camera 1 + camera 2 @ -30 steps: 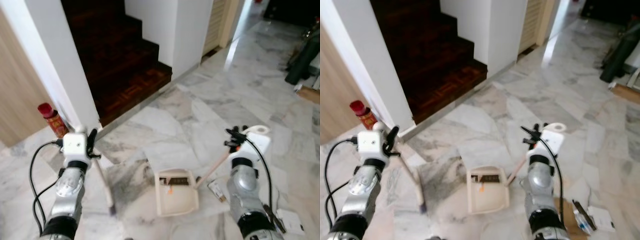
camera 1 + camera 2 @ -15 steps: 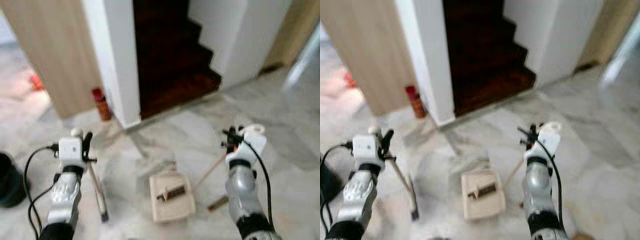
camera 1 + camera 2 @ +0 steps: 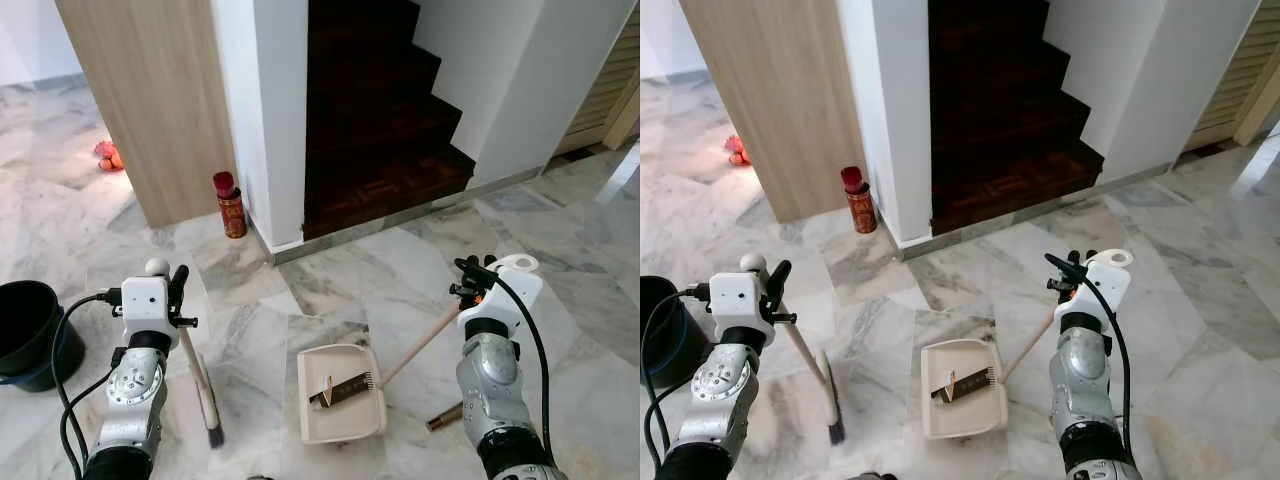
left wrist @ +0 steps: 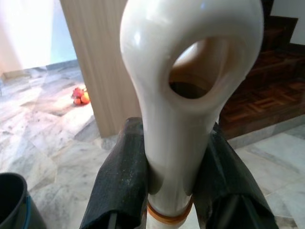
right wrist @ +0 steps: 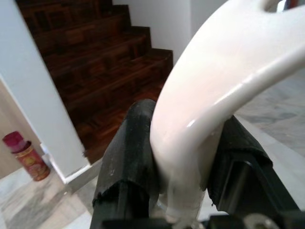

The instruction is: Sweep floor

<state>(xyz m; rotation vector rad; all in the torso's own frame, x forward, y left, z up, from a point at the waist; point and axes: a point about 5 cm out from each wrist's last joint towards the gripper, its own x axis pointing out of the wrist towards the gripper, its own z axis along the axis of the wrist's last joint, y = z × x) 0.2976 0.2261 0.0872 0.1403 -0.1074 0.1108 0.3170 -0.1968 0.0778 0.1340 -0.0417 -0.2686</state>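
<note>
Broom [image 3: 200,380]: handle clamped in left end effector [image 4: 174,181], bristles on marble floor [image 3: 400,270].
Dustpan [image 3: 340,395]: flat on floor, handle gripped by right end effector [image 5: 183,167].

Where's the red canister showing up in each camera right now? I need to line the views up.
Left eye: red canister stands left of centre, at the foot of the white wall corner.
Right eye: the same spot, against the wood panel's edge.
Left wrist: not in it.
Right wrist: canister at the picture's lower left corner.
Shared landmark: the dark wooden stairs.
</note>
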